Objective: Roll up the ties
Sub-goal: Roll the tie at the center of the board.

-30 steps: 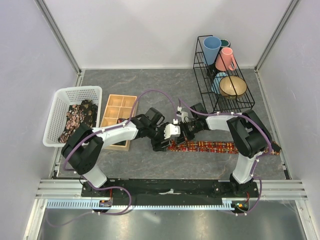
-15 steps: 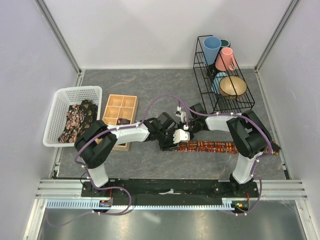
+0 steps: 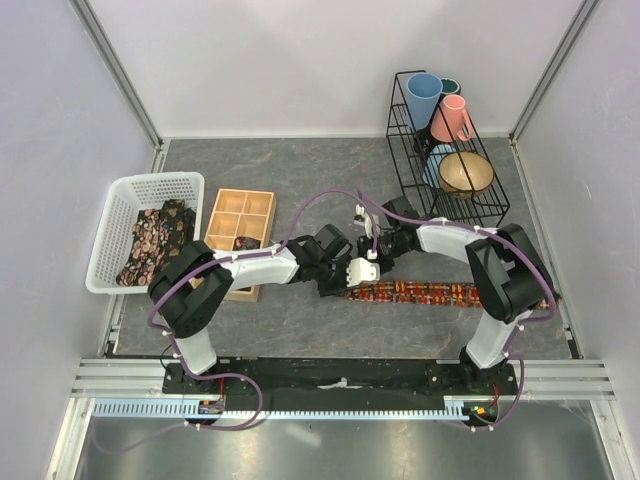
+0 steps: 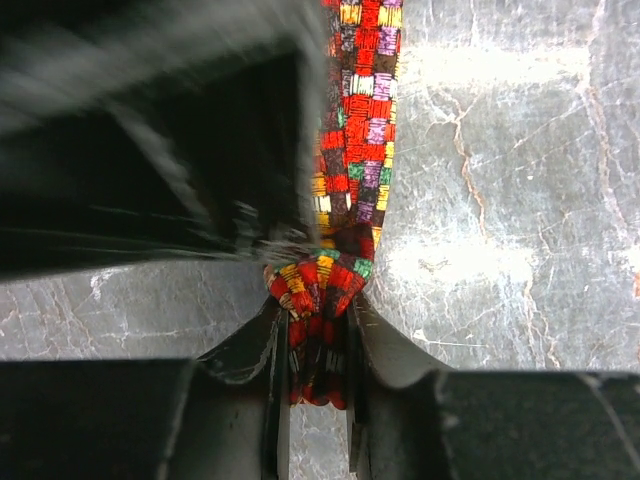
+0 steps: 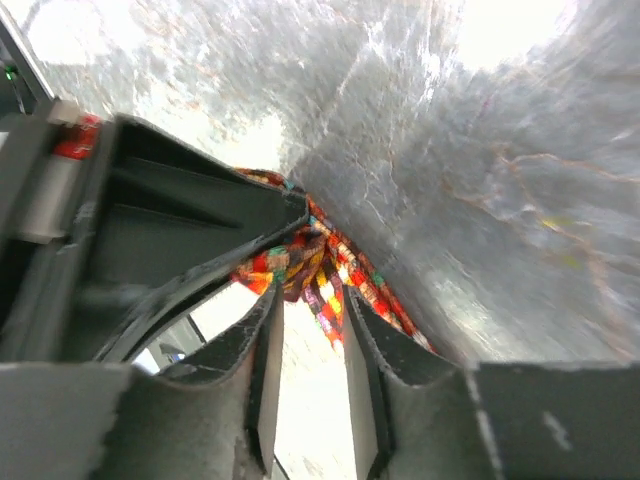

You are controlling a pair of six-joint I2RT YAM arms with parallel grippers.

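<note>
A: Tie (image 3: 415,293)?
B: Flat along the bench (image 3: 300,170), right of centre, its left end bunched up.
A: Left hand (image 4: 318,350)?
B: Pinching that bunched end between both fingers.
A: Right hand (image 5: 310,320)?
B: Fingers parted, light between them. Fabric sits at the tips, just beside the left hand.

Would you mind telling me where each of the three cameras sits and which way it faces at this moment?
Top external: fixed above and behind the arms, looking down on the grey table; both whole arms show, meeting at the tie.
Left wrist: on the left arm, looking down at a slant past the left gripper, which pinches the tie's bunched end.
Right wrist: on the right arm, looking slantwise along the table past the right gripper, jaws parted.
Shared: both wrist views show that bunched end.
</note>
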